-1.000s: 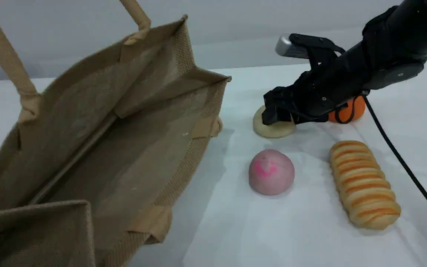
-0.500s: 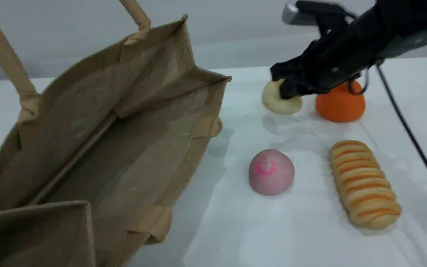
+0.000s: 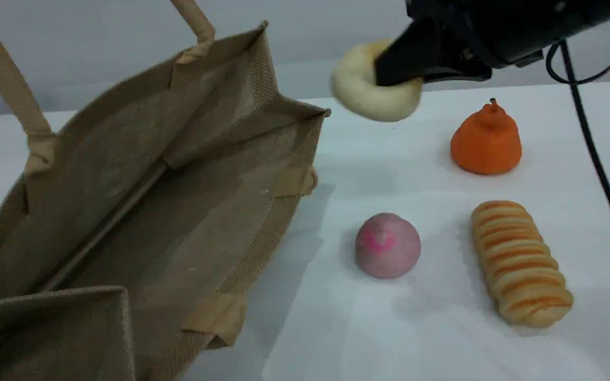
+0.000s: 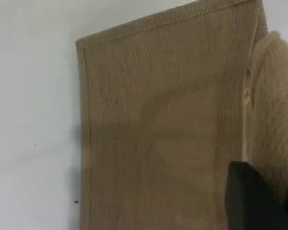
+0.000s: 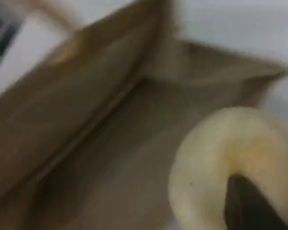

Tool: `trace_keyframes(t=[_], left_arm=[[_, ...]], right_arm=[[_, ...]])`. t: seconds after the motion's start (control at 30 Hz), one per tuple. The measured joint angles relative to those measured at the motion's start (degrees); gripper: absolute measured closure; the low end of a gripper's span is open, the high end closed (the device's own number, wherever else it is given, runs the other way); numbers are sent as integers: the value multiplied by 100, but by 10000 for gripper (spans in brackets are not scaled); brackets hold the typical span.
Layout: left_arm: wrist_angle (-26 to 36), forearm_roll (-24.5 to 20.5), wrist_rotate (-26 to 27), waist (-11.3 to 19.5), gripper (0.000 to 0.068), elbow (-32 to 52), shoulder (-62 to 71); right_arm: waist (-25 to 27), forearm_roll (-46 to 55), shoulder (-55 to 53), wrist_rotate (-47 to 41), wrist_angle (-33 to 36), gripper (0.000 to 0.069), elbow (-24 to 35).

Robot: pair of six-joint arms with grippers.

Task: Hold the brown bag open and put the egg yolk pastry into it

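At the bench's (image 3: 442,338) left, my left gripper (image 4: 271,201) is pressed together on the handle (image 4: 273,96) of the brown bag (image 3: 141,201), its mouth wide. The egg yolk pastry (image 3: 360,90) has just come off the bench and hangs near the far edge, pinched in my right gripper (image 3: 389,69); only carry and drop remain. I judge open air leftward over the bag's right rim (image 3: 305,114), the pink bun (image 3: 388,246) and loaf (image 3: 521,263) below.

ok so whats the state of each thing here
brown bag: mouth open, nothing visible inside
egg yolk pastry: in the air beside the bag's rim
right gripper: shut on the pastry
left gripper: shut on the bag's handle
pink bun: resting on table, untouched
striped loaf: lying flat on table
orange cone: upright on table
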State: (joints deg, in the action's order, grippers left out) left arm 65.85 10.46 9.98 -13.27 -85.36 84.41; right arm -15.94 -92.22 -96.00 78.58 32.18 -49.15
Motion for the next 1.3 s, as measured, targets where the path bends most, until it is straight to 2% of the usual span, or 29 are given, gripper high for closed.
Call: trace_keyframes(t=[0.1, 0.23, 0.33, 0.47, 0.7, 1.03, 1.3], left_arm=[[0, 0, 0, 0, 598, 0, 0], [34, 0, 0, 0, 598, 0, 0], [59, 7, 0, 0, 598, 0, 0], [75, 18, 16, 0, 598, 0, 0], [106, 22, 16, 0, 598, 0, 0], [115, 58, 16, 0, 598, 0, 0], [80, 66, 18, 0, 598, 0, 0]], right_arm=[[-416, -39, 151, -57, -22, 655, 198], [-1072, -343, -25, -9, -346, 655, 186], [-1559, -730, -178, 309, -638, 655, 167], [-1921, -783, -458, 656, -669, 656, -39], [-2171, -782, -1050, 587, -656, 656, -731], [-2189, -777, -2160, 587, -676, 656, -1923], [-2300, -770, -2760, 603, -675, 656, -2290]])
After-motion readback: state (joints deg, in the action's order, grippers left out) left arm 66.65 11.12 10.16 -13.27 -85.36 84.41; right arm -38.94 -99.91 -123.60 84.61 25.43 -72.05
